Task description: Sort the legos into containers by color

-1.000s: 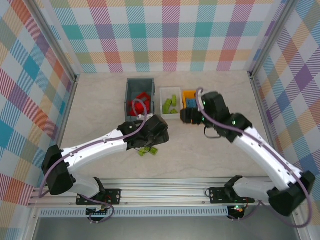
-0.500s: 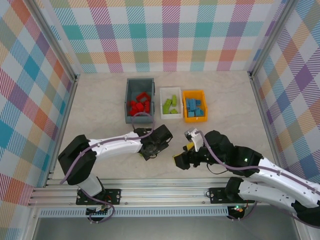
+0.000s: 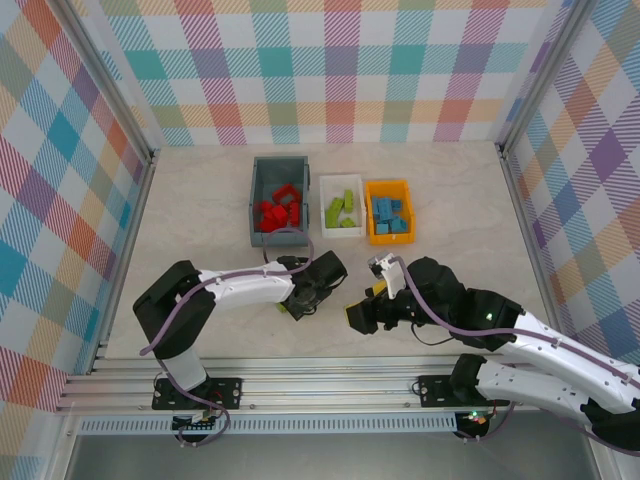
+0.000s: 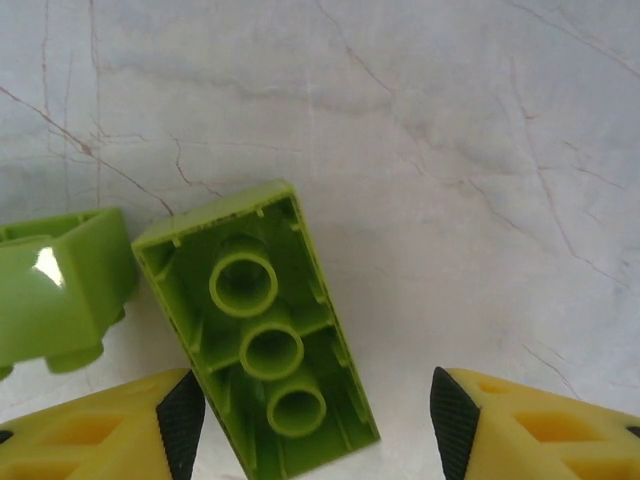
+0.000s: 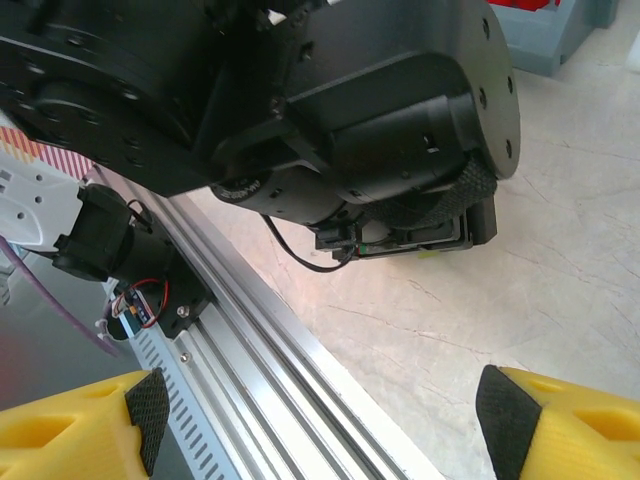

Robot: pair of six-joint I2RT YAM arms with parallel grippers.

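Remotely, I see the left gripper [image 4: 315, 415] spread wide just above the worktop [image 4: 450, 150], gripping nothing. An upturned lime-green brick [image 4: 265, 340] lies between its yellow fingers. The left pad is just beside the brick's edge and the right pad is well apart from it. A second green brick [image 4: 60, 290] sits touching the first brick's corner, which makes two loose bricks, both near the worktop's near edge and left of centre.

The right gripper [image 5: 325, 425] is also wide open and empty. It hangs well above the worktop, facing the left arm's wrist [image 5: 330, 120] over the aluminium rail [image 5: 260, 370].

Three bins stand in a row towards the far edge: the grey-blue bin [image 3: 256, 205] with the red legos [image 3: 277, 210], the white bin [image 3: 342, 183] with the green legos [image 3: 341, 208], and the orange bin [image 3: 388, 238] with the blue legos [image 3: 390, 213]. Each pile overlaps, so I cannot count the pieces exactly.
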